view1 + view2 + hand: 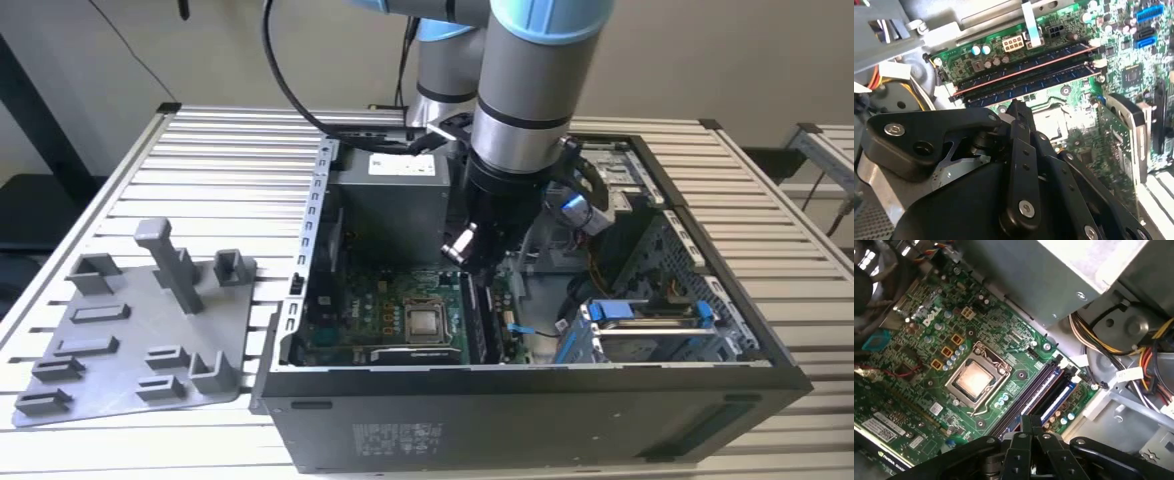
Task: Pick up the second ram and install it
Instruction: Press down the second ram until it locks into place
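A: Second ram, the thin long dark memory board (1029,82)?

B: Seated flat along its slot on the green motherboard (919,365), just past the fingertips of the black gripper (1016,106). Lies lengthwise, parallel to another dark memory board (1024,64) in the neighbouring slot, one step farther from the gripper. Seen in the first wrist view too (1030,391), running straight away from the gripper (1026,418).

A: Touching the fingertips?

B: Cannot tell. Very close, directly beyond the tips, but no clear contact in either wrist view.

A: Jaws?

B: Pressed together, only a thin seam between the two fingers, nothing pinched between them.

A: Around the gripper?

B: To one side of the slots, a square silver processor socket with a metal frame (974,380), near the tips. On the far side of the boards, small capacitors and a white power connector.

A: And farther out?

B: Gripper (467,265) reaching down into an open black computer case (534,420), with a grey power supply box (387,190) close beside the arm. Well away from the gripper, outside the case, a grey plastic fixture plate with upright posts (134,340) lying on a slatted metal table (240,130).
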Available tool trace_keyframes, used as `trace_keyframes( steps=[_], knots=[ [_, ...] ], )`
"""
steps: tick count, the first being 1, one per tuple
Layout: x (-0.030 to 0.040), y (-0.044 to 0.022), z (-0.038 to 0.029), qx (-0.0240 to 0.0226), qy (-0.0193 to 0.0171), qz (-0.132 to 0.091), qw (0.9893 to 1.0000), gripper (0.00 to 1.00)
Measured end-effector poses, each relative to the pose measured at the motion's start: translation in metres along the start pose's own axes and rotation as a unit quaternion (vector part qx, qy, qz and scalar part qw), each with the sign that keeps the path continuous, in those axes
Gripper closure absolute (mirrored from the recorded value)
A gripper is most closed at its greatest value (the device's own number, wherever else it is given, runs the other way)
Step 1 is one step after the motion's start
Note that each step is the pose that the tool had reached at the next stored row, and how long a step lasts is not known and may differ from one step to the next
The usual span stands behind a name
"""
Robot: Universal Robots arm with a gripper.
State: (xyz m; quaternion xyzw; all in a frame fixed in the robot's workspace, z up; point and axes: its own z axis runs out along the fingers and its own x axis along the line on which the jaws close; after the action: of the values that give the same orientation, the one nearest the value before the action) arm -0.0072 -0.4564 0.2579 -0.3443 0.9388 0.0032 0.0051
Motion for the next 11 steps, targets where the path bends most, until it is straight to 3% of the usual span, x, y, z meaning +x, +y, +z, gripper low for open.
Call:
trace_keyframes(
  steps=[3, 6, 11],
  knots=[
    [0.0, 0.0, 0.0001, -0.0004, 0.0, -0.028, 0.9996, 0.89],
    [0.0002, 0.0, 0.0003, -0.0006, 0.0002, -0.055, 0.9985, 0.89],
    [0.0003, 0.0002, 0.0012, -0.0012, 0.0003, -0.1, 0.995, 0.89]
  ],
)
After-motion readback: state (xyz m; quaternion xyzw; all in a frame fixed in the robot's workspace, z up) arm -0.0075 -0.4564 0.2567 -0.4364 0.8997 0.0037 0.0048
